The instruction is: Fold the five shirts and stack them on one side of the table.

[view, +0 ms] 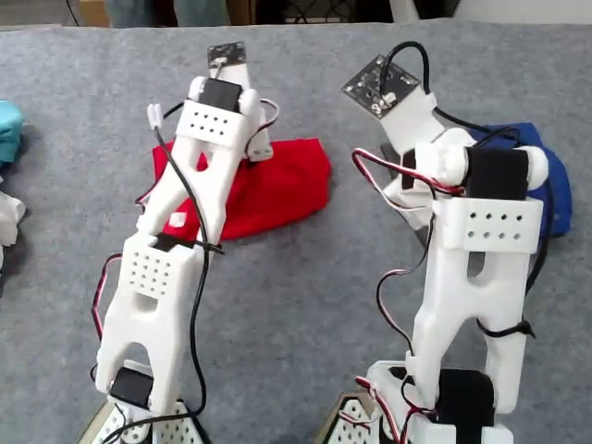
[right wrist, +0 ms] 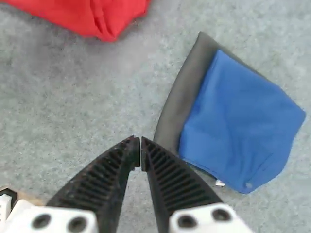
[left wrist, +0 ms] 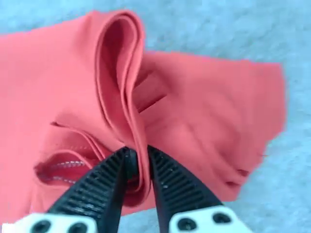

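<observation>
1. Because your left gripper [left wrist: 138, 159] is clamped on a raised ridge of the red shirt [left wrist: 209, 107], the cloth stands up doubled between the jaws. I judge this to be mid-fold, with the edge held ready to carry over.
2. The rest of the red shirt lies rumpled on the grey table [view: 305, 305], spreading out to both sides of that gripper.
3. Your right gripper [right wrist: 140, 145] hangs closed on nothing, just beside the blue shirt [right wrist: 238, 126]. That shirt lies folded on a dark grey shirt [right wrist: 187, 92], probably the start of the stack.

Grey felt mat [view: 305, 305] across work surface; wooden furniture piece [view: 92, 11] beyond far edge.
</observation>
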